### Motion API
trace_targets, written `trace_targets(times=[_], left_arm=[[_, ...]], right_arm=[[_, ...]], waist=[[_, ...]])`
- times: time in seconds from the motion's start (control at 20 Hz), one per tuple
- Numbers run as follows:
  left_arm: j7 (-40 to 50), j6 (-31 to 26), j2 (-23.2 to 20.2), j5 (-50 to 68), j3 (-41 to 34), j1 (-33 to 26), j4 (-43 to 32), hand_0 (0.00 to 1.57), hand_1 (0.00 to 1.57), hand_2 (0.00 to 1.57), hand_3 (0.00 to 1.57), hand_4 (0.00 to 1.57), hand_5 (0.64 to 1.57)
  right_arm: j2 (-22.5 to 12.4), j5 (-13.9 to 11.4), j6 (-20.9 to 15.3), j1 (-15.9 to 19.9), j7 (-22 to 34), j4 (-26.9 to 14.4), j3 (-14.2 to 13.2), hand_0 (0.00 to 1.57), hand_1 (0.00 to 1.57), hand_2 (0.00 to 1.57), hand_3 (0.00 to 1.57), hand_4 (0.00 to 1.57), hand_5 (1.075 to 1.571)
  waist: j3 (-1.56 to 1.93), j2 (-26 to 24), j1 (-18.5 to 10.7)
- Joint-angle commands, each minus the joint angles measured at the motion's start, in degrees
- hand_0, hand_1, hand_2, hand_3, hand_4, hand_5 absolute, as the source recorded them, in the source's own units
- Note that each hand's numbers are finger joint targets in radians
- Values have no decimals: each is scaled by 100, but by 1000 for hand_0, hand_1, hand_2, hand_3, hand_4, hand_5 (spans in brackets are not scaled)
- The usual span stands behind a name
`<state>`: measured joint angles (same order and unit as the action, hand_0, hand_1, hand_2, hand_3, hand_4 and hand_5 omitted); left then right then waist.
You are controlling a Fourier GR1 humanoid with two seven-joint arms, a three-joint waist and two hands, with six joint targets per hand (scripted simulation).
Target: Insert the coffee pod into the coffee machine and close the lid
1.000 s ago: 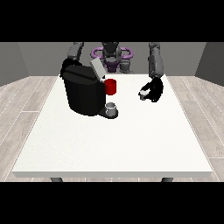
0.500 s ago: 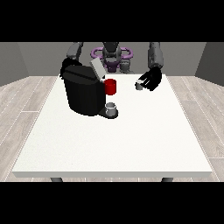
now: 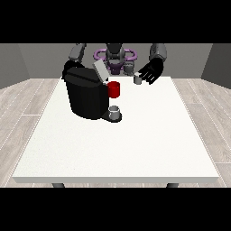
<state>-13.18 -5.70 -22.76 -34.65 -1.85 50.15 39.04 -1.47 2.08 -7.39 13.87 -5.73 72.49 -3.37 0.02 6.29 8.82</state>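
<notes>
Hand holding pod, coffee machine

The light is even and fairly bright, with no single strong source to be made out. The white desk reads as a flat pale sheet with a faint grain and no glare. No shadows show on the desk — the dark patch round the cup is the black machine's own base. The machine's body is so dark that its surface detail is lost, save a dull sheen along its top edge. The hand at the view's right is equally dark, but its fingers show apart. The walls behind are a dim grey. Straight edges stay straight out to the borders.
</notes>
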Motion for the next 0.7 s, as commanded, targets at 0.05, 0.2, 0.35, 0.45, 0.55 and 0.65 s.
trace_targets(times=[0.05, 0.2, 0.35, 0.45, 0.55, 0.65], left_arm=[[188, -167, -10, -31, -78, 261, 51, 1272, 1272, 1342, 1293, 548, 1571], [99, -177, -385, -32, -252, 490, 53, 1256, 1256, 1327, 1277, 536, 1571], [347, -166, -388, 4, -387, 789, -66, 1017, 1017, 1206, 1226, 503, 1571], [525, -332, -212, 125, -440, 906, -7, 1272, 1272, 1307, 1244, 512, 1571], [595, -155, -336, 90, -559, 1115, -127, 1209, 1209, 1245, 1188, 486, 1571], [617, -351, -490, 131, -614, 1346, -137, 1255, 1255, 1287, 1219, 471, 1571]], right_arm=[[-18, 13, -27, 124, 281, 155, 40, 0, 0, 0, 0, 495, 1571], [76, 14, 100, -75, -124, 187, 142, 0, 0, 0, 0, 504, 1571], [-157, 20, 131, 265, 534, 480, 163, 0, 0, 0, 0, 494, 1571], [-145, 36, 65, 293, 279, 295, 37, 0, 0, 0, 0, 492, 1571], [-35, -67, -45, 403, 378, 468, 185, 0, 0, 0, 0, 506, 1571], [-3, -123, -108, 326, 122, 454, 172, 0, 0, 0, 0, 509, 1571]], waist=[[-2, -63, 161], [-1, 122, 272], [-3, 133, 531], [-1, 153, 399], [-2, 406, 606], [-1, 501, 689]])
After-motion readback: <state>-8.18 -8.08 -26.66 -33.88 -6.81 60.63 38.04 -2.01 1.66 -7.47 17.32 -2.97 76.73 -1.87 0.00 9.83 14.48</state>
